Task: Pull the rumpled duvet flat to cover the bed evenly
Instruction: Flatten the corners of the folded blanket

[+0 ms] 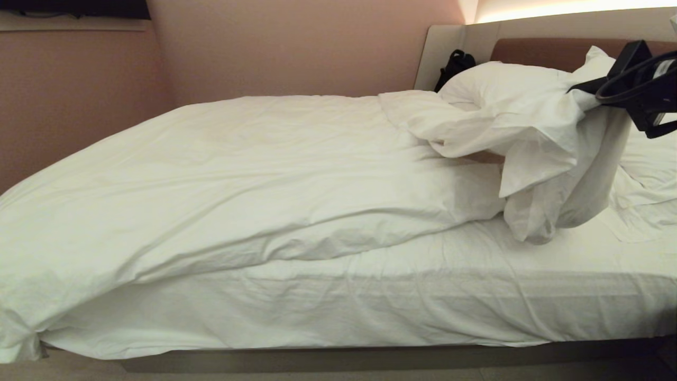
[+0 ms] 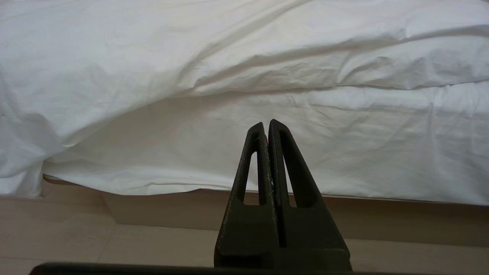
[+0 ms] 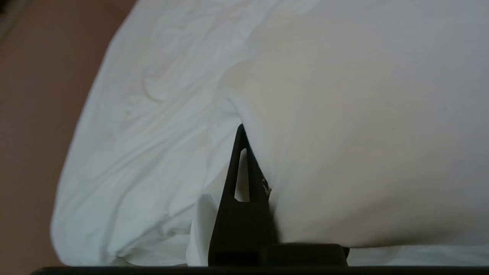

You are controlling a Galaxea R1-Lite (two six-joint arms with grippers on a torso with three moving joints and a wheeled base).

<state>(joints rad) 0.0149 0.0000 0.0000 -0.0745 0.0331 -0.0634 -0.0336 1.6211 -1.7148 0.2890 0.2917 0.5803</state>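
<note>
One duvet (image 1: 222, 174), one raised corner, right up by the headboard (image 1: 534, 50)!

Most of it sprawls over the far side of the bed (image 1: 370, 296), sagging off the foot end furthest from the headboard, with a bare strip of sheet (image 1: 370, 286) along the near edge. Right gripper (image 3: 248, 145) is clamped on the duvet's corner, holding it aloft in front of the headboard, above the pillow (image 1: 497, 79). Left gripper (image 2: 266, 126) hangs clenched and empty, low beside the bed's near edge.
</note>
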